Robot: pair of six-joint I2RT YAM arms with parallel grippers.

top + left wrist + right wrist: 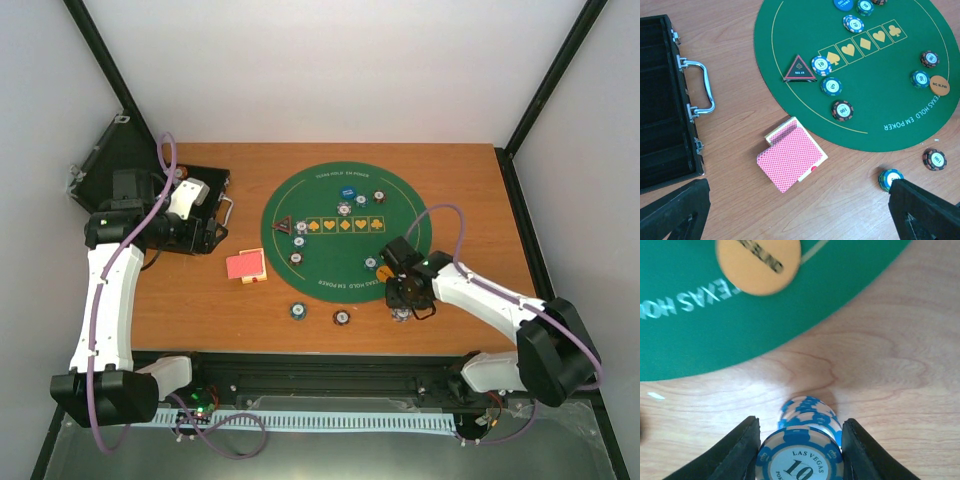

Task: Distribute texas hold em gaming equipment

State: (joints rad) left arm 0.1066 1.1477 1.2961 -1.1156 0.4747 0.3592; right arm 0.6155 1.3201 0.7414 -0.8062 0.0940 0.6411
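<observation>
My right gripper [800, 452] is shut on a short stack of blue-and-white poker chips [807, 432] marked 10, which is held above others on bare wood just off the green mat's near edge [402, 312]. Its fingers [742, 450] press both sides of the stack. The orange button [758, 262] lies on the mat just beyond. My left gripper [797, 212] hangs open near the red-backed cards [790, 160], holding nothing. On the mat lie a dark triangular marker [799, 70], a blue button [843, 4] and several chips [831, 86].
The black hinged case [665, 110] lies open at the far left, its metal handle [700, 87] toward the mat [400, 200]. Two loose chips [297, 310] [341, 318] sit on the wood in front of the mat. Black frame posts edge the table.
</observation>
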